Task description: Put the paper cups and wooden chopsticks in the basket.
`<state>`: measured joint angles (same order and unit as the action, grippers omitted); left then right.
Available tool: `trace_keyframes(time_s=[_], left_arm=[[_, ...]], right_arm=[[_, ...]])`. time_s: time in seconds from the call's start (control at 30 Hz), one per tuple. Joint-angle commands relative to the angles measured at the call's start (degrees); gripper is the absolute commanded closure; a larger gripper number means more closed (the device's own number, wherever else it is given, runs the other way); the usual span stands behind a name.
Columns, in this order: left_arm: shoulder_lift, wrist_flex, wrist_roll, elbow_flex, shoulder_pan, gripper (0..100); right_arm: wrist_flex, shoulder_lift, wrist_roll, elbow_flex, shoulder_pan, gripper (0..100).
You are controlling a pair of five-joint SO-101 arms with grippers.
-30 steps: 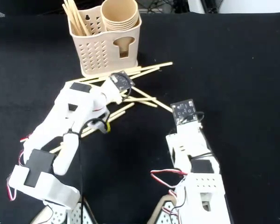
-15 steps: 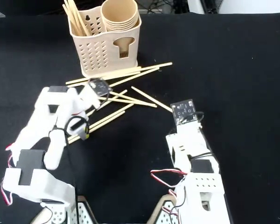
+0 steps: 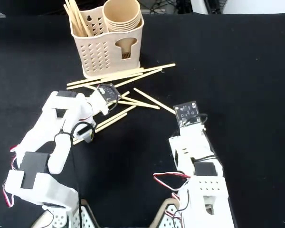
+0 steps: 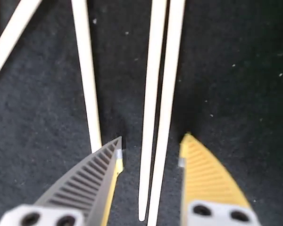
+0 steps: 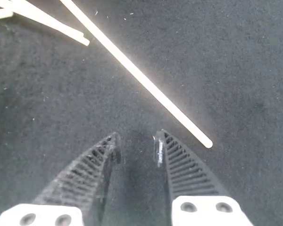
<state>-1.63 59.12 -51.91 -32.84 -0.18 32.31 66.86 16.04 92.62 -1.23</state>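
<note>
Even overhead light casts faint, soft shadows beneath the jaws on the black cloth (image 5: 236, 70).

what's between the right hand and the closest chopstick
Only bare black cloth lies between the open right hand and the nearest chopstick, as the right wrist view shows.

left white plastic arm (image 3: 57, 124) | right white plastic arm (image 3: 200, 186) | black servo blocks (image 3: 35, 167), red-white-black wires (image 3: 168, 176) | black square wrist boards (image 3: 187, 113) | left gripper (image 4: 152, 140): one grey, one yellow ribbed finger | right gripper (image 5: 137, 136): black ribbed fingers (image 5: 188, 174), white screwed bases
</note>
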Motion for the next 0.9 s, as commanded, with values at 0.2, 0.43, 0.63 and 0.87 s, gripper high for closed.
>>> trace_keyframes(time_s=[0.2, 0.43, 0.63, 0.87], left_arm=[[1.1, -0.6, -0.7, 0.3, 0.3, 78], [-7.1, -0.2, -0.4, 2.7, 1.0, 76], [-8.1, 4.1, 0.8, 5.9, 1.8, 85], [-8.1, 4.1, 3.3, 5.8, 5.5, 96]], right_arm=[[-1.1, 0.7, 0.1, -0.1, 0.4, 85.8], [-1.1, 0.7, 0.1, -0.1, 0.4, 85.8], [-1.1, 0.7, 0.1, -0.1, 0.4, 85.8], [-1.1, 0.7, 0.1, -0.1, 0.4, 85.8]])
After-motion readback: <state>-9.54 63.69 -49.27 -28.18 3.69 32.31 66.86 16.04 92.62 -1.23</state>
